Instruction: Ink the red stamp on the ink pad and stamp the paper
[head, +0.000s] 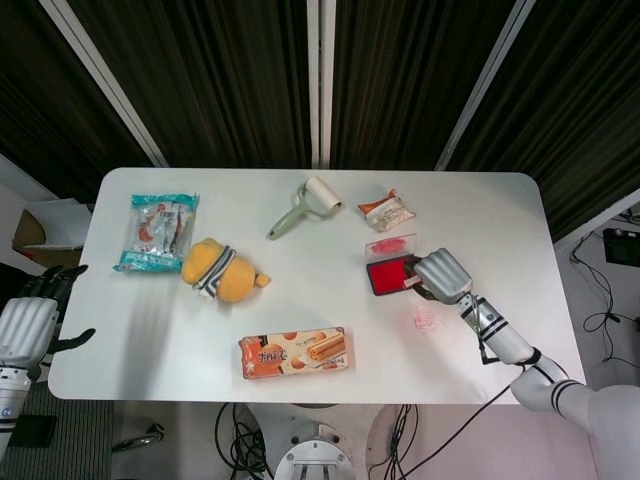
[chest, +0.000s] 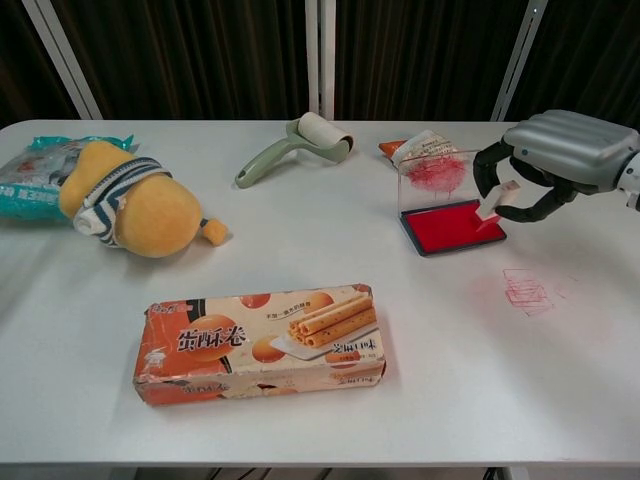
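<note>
We see both views brightly and evenly lit from overhead, the white counter (head: 300, 300) nearly washed out against dark curtains (head: 200, 70). Shadows are soft and short, lying close under the toy (chest: 130, 205) and the box (chest: 262, 340). Focus stays sharp throughout, though the counter's edges bow slightly in the chest view.

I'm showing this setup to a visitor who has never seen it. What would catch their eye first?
Most striking is the right hand at the table's right side, holding the stamp just above the bright red ink pad, whose clear lid stands open. Just in front of the pad lie red prints on the white surface. On the left, a yellow plush toy lies on its side, with a long biscuit box nearer the front edge.
</note>
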